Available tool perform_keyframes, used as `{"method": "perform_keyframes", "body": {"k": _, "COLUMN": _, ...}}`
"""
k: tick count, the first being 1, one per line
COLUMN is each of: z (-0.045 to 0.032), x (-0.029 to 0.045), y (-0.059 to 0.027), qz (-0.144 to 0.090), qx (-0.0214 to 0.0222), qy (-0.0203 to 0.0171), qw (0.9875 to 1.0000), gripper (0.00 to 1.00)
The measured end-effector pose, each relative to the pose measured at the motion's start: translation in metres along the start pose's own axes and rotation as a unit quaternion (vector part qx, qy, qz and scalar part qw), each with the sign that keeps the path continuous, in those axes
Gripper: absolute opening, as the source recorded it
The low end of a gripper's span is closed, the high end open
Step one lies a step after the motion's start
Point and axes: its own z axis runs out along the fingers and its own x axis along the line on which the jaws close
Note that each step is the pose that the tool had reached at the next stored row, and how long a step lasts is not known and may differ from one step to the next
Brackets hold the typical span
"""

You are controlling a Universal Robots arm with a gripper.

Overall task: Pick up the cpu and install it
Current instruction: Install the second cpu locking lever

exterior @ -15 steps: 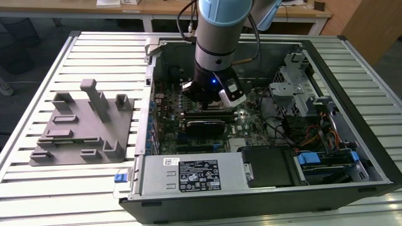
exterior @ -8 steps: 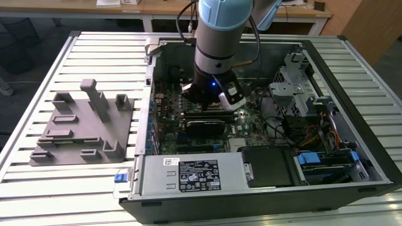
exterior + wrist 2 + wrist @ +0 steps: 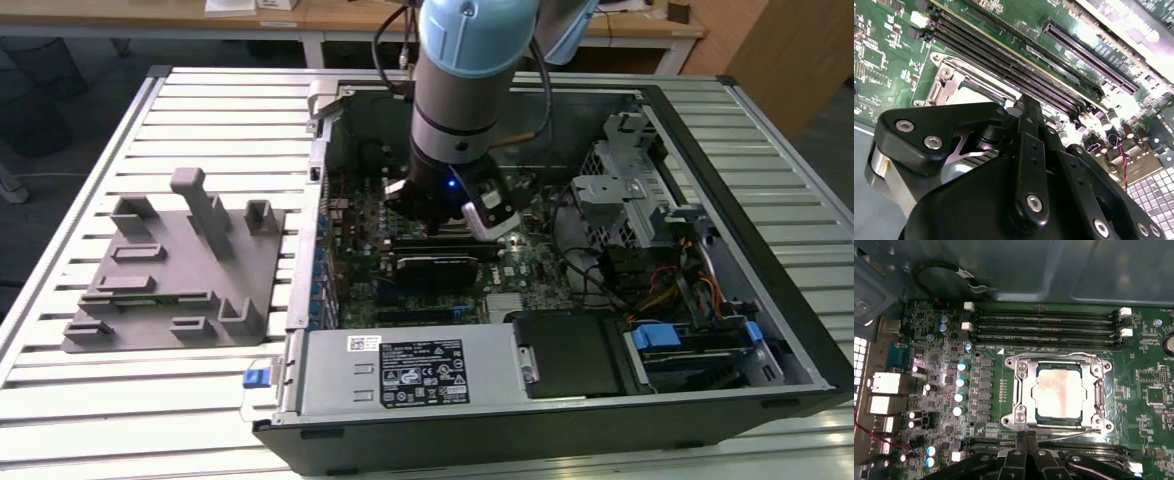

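Already cpu (image 3: 1060, 393) in socket (image 3: 1021, 390)

gripper (image 3: 1026, 440): fingers run off the first wrist view's edge, tips look closed together; in the exterior view the arm hides them
cpu (image 3: 1060, 392): sits in the socket frame (image 3: 1021, 390); in the second wrist view the gripper body covers most of it
arm (image 3: 461, 90): upper part cut by the exterior view's far edge
motherboard (image 3: 354, 250): middle hidden behind the arm in the exterior view
computer case (image 3: 747, 200): near edge in view in the exterior view
holder block (image 3: 174, 270): slot detail too small to tell
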Motion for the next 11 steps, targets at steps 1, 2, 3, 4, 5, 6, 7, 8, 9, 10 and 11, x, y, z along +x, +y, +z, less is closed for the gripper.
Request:
{"method": "perform_keyframes", "body": {"k": 1, "z": 0.0010, "x": 0.0003, "y": -0.0003, "qz": 0.000, "qx": -0.0025, "qy": -0.0001, "qw": 1.0000, "gripper": 0.11}}
{"method": "perform_keyframes", "body": {"k": 2, "z": 0.0023, "x": 0.0005, "y": -0.0006, "qz": 0.000, "qx": -0.0043, "qy": -0.0001, "qw": 1.0000, "gripper": 0.11}}
{"method": "perform_keyframes", "body": {"k": 3, "z": 0.0038, "x": 0.0006, "y": -0.0010, "qz": 0.000, "qx": -0.0058, "qy": -0.0002, "qw": 1.0000, "gripper": 0.11}}
{"method": "perform_keyframes", "body": {"k": 4, "z": 0.0051, "x": 0.0009, "y": -0.0013, "qz": 0.000, "qx": -0.0071, "qy": -0.0002, "qw": 1.0000, "gripper": 0.11}}
{"method": "perform_keyframes", "body": {"k": 5, "z": 0.0057, "x": 0.0012, "y": -0.0018, "qz": 0.000, "qx": -0.0085, "qy": -0.0001, "qw": 1.0000, "gripper": 0.11}}
{"method": "perform_keyframes", "body": {"k": 6, "z": 0.0060, "x": 0.0015, "y": -0.0023, "qz": 0.000, "qx": -0.0103, "qy": -0.0002, "qw": 0.9999, "gripper": 0.11}}
{"method": "perform_keyframes", "body": {"k": 7, "z": 0.0059, "x": 0.0017, "y": -0.0034, "qz": -0.001, "qx": -0.0126, "qy": -0.0002, "qw": 0.9999, "gripper": 0.11}}
{"method": "perform_keyframes", "body": {"k": 8, "z": 0.0058, "x": 0.0020, "y": -0.0046, "qz": -0.001, "qx": -0.0143, "qy": -0.0002, "qw": 0.9999, "gripper": 0.11}}
{"method": "perform_keyframes", "body": {"k": 9, "z": 0.0057, "x": 0.0022, "y": -0.0057, "qz": -0.001, "qx": -0.0157, "qy": -0.0002, "qw": 0.9999, "gripper": 0.11}}
{"method": "perform_keyframes", "body": {"k": 10, "z": 0.0055, "x": 0.0023, "y": -0.0067, "qz": -0.002, "qx": -0.0168, "qy": -0.0001, "qw": 0.9999, "gripper": 0.11}}
{"method": "perform_keyframes", "body": {"k": 11, "z": 0.0054, "x": 0.0024, "y": -0.0077, "qz": -0.003, "qx": -0.0178, "qy": 0.0000, "qw": 0.9998, "gripper": 0.11}}
